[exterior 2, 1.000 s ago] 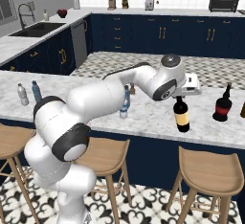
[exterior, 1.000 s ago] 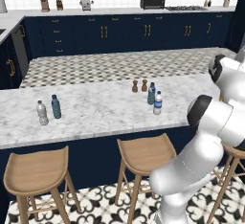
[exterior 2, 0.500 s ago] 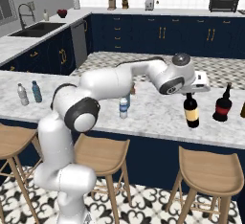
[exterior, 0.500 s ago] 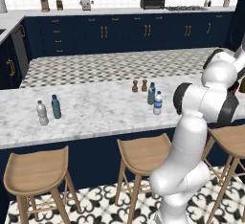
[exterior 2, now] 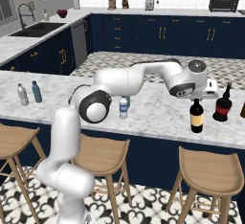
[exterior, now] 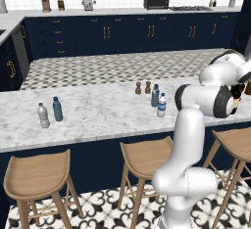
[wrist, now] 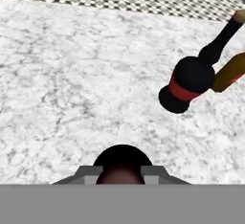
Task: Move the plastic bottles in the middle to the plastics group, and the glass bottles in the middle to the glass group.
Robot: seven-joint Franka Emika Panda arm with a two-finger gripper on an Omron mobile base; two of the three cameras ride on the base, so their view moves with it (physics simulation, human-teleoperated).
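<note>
My gripper [exterior 2: 197, 97] is shut on the neck of the tall dark glass bottle [exterior 2: 196, 118] with the yellow-tan label, holding it upright over the counter, left of and nearer than the glass group. That group is a black bottle with a red label [exterior 2: 222, 106] and a brownish one [exterior 2: 242, 110]. In the hand view the held bottle's reddish top [wrist: 122, 174] sits between my fingertips, with the red-label bottle [wrist: 187, 83] ahead to the right. Two plastic bottles, clear [exterior: 161, 105] and teal [exterior: 155, 96], stand mid-counter. The plastics group [exterior: 50, 112] stands far left.
Two small brown shakers [exterior: 142, 87] stand behind the middle plastic bottles. Wooden stools [exterior 2: 209, 167] line the counter's front edge. My white arm [exterior 2: 139, 77] reaches across the counter above the middle bottles. The marble counter [wrist: 72, 84] holds the plastic bottles and shakers left of the glass group.
My gripper has carried the yellow-label bottle to the right along the counter, closer to the red-label bottle. The other bottles have not moved.
</note>
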